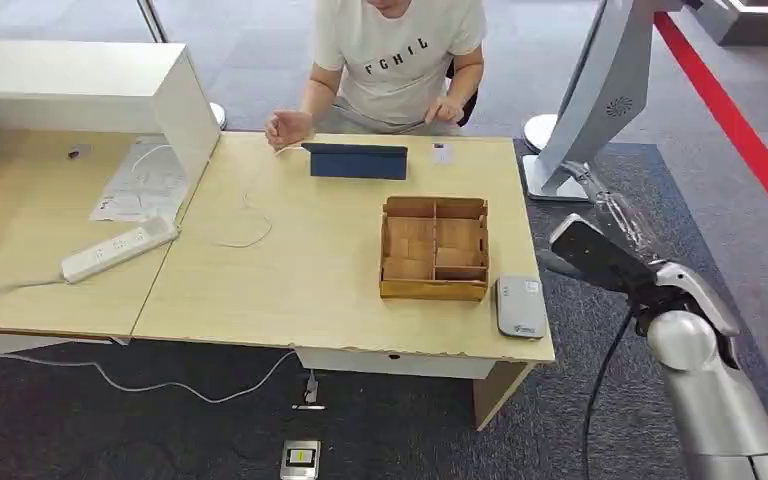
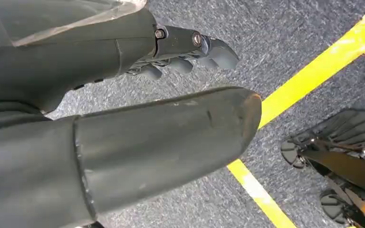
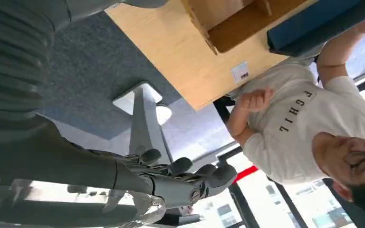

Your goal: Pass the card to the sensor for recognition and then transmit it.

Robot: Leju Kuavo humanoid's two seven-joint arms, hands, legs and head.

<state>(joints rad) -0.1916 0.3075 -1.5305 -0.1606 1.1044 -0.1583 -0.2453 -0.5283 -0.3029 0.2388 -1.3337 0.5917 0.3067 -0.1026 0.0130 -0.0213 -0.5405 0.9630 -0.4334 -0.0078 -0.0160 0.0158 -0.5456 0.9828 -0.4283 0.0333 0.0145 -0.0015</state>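
Nothing is held in the right hand [image 1: 615,215], fingers spread, and the card [image 1: 442,153] far ahead is not yet picked up.

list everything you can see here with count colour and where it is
table: 1, light wood, centre, with a second table joined at its left
wooden box: 1, tan, divided into compartments, right half of the table
sensor: 1, grey-white, near right corner of the table, beside the box
card: 1, white, far edge of the table in front of the person
tablet case: 1, dark blue, far middle of the table
power strip: 1, white, across the seam between the tables
papers: a few, white, left table
person: 1, white T-shirt, seated at the far side
right robot hand: 1, dark, raised right of the table, holding nothing
left robot hand: 1, dark grey, hanging over carpet, holding nothing
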